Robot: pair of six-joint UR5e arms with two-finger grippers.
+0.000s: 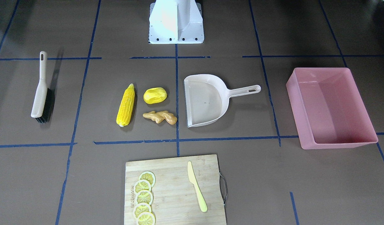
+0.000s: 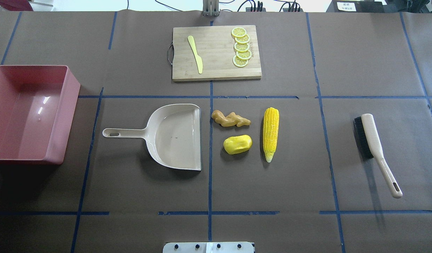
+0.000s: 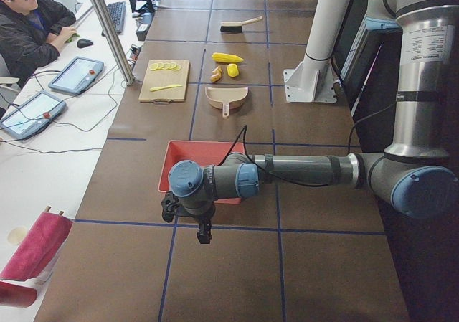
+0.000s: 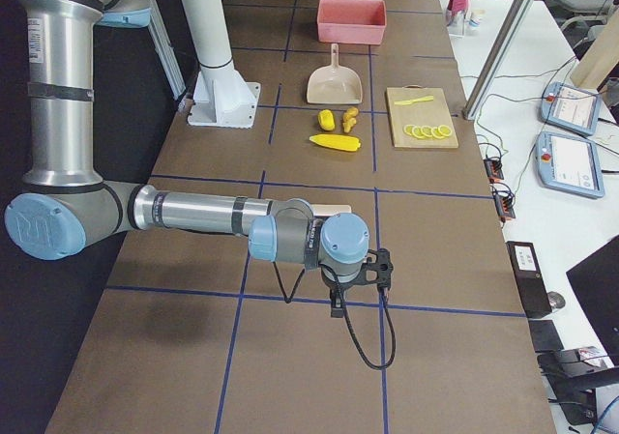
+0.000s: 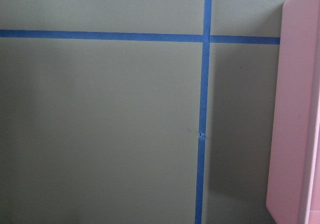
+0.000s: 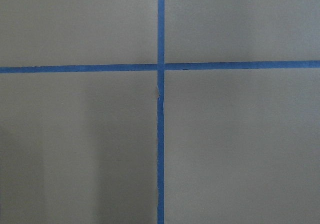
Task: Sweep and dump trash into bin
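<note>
The trash lies mid-table: a yellow corn cob (image 2: 271,133), a rounded yellow lump (image 2: 237,144) and a tan ginger root (image 2: 231,119). They sit just beside the open mouth of a beige dustpan (image 2: 173,137). The pink bin (image 2: 70,116) stands at the table's left end, with nothing inside. My left gripper (image 3: 204,234) hangs beyond the bin's outer side, and the left wrist view catches the bin's wall (image 5: 295,114). My right gripper (image 4: 336,306) hovers past the brush (image 2: 374,147) at the other end. Both grippers are open.
A wooden cutting board (image 2: 216,70) at the far edge carries several lemon slices (image 2: 241,46) and a pale yellow knife (image 2: 195,54). The robot's white base (image 1: 176,22) stands at the near edge. A person (image 3: 32,28) sits at a side desk with tablets.
</note>
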